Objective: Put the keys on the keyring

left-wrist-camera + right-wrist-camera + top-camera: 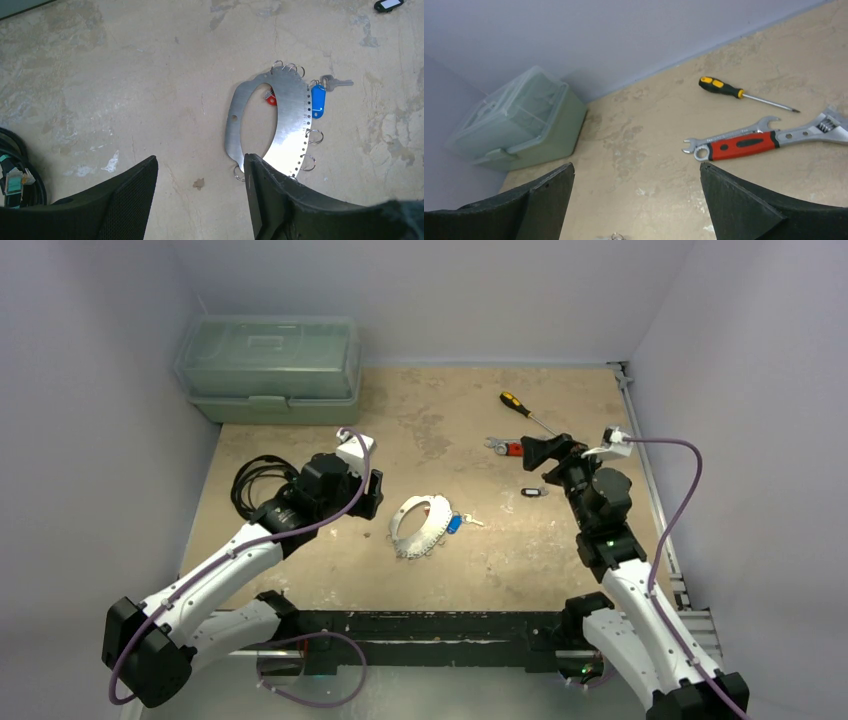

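The keyring (422,526) is a flat silvery loop lying mid-table, with small wire rings along its edge (289,107). A blue-tagged key (318,100) lies against its right side (455,523). A red tag (271,99) shows inside the loop's hole. A black-tagged key (533,492) lies apart to the right (388,5). My left gripper (372,496) hovers just left of the keyring, open (200,167), nothing between its fingers; its right finger (270,192) hides the loop's near end. My right gripper (541,451) is wide open (636,172) and empty, behind the black key.
A red-handled adjustable wrench (744,145), a plain open-ended wrench (819,127) and a yellow-black screwdriver (729,90) lie at the back right. A green lidded toolbox (270,365) stands at the back left. A coiled black cable (255,480) lies beside the left arm.
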Robot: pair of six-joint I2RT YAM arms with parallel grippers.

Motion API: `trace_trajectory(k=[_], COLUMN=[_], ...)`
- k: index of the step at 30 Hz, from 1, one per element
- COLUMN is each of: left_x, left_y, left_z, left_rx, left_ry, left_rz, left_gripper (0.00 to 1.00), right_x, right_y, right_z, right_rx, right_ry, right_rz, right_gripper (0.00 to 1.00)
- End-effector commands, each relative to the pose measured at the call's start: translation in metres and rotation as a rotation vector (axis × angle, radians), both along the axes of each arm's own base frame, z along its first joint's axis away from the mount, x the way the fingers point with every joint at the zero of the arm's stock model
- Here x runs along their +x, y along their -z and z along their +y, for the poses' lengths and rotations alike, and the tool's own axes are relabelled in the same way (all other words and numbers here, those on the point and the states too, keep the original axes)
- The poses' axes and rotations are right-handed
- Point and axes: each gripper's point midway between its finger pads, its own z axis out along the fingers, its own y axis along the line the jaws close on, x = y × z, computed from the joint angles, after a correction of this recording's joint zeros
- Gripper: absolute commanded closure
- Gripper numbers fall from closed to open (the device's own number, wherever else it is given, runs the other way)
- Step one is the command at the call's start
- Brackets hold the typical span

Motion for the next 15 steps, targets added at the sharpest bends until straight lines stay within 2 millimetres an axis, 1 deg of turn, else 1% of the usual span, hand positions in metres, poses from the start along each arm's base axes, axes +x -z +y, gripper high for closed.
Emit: trace_trajectory(k=[1,4,8,11,13,15], left_x=[0.006,0.004,-0.001,-0.009,-0.015,-0.023], left_y=[-0.008,-0.009,-0.008,-0.006,-0.007,-0.008], left_z=[-0.002,-0.003,-0.012,-0.021,-0.028,-0.036], left_rx=[-0.013,-0.023,-0.027,-0.007,0.001,0.005], left_ry=[-0.002,0.005,0.032,0.067,0.092,0.128], left_rz=[-0.038,-0.039,-0.04,-0.043,-0.045,-0.051], left_gripper=[0.38,0.4,0.41,0.41,0.42,0.45], right_x=[0.0,0.0,-0.005,-0.014,-0.023,-0.03], right_y=[0.01,0.02,0.036,0.047,0.062,0.082], right_z=[0.004,0.006,0.008,0.018,0.032,0.038], right_rx=[-0.029,-0.046,-0.035,0.0,0.023,0.057], right_ry=[-0.026,-0.04,-0.041,-0.083,-0.151,-0.166], right_rz=[0.09,0.164,0.272,0.325,0.371,0.456], right_gripper=[0.01,0.01,0.01,0.01,0.01,0.01])
